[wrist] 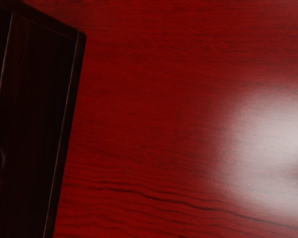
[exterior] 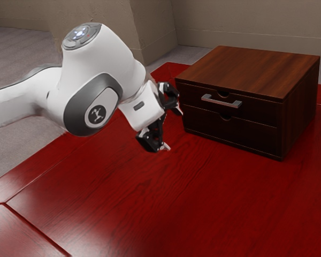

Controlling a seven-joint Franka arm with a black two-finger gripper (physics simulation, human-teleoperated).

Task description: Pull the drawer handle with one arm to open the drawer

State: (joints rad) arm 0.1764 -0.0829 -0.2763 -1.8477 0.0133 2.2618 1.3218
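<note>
Claw point(exterior: 169, 127) beside cabinet point(exterior: 257, 69), apart from drawer handle point(exterior: 221, 101)

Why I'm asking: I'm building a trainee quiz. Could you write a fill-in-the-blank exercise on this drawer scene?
1. The drawer handle sits on the ___ of the two drawer fronts of the cabinet.
2. The tool is ___ and holds nothing.
3. The table under the cabinet is ___ in colour.

Missing words: upper; open; red.
</note>
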